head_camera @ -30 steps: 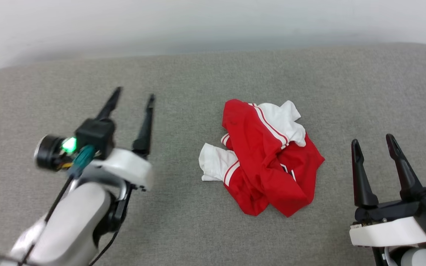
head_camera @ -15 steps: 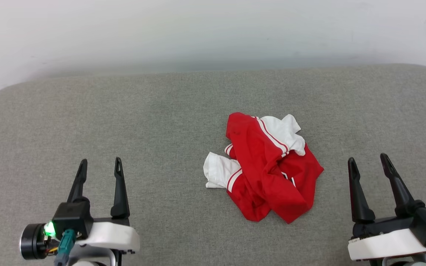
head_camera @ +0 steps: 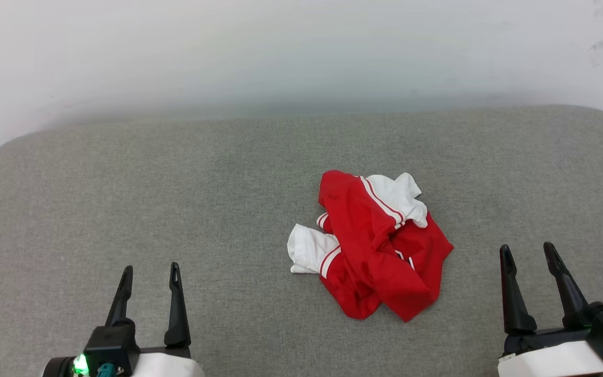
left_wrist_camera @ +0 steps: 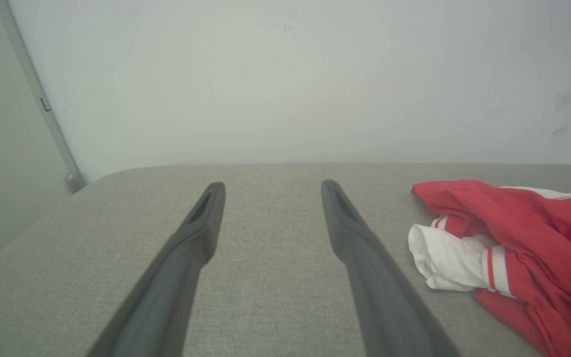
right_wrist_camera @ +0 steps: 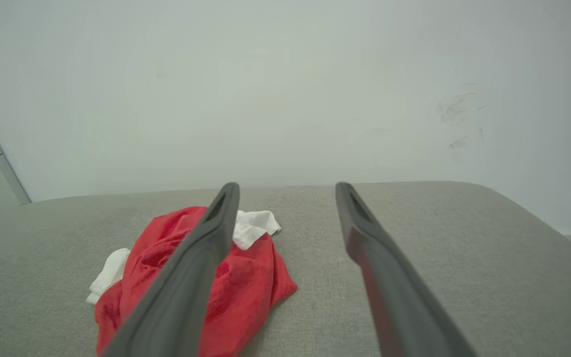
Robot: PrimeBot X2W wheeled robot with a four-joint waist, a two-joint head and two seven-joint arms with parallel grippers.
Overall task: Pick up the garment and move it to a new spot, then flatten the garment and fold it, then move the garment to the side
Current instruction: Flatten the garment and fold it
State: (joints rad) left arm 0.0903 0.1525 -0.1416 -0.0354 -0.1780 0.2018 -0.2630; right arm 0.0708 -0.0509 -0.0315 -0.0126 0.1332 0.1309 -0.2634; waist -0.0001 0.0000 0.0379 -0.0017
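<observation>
A: Left end effector (head_camera: 151, 267) and right end effector (head_camera: 526, 246), how are they sitting?
B: Both are gaping wide and holding nothing.
A: And the garment (head_camera: 380, 246)?
B: It is lying crumpled on the grey fabric surface (head_camera: 228, 183) between them, nearer the right one, touching neither.

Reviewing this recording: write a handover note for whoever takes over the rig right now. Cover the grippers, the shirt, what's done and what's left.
Left gripper: open, empty, at the near left of the grey padded surface.
Right gripper: open, empty, at the near right.
Garment: a crumpled heap mid-surface, between the grippers and nearer the right one, touched by neither.
Done: no step shows as done; the garment is neither flattened nor folded.
Left: pick it up and move it, flatten it, fold it, then set it aside.
</observation>
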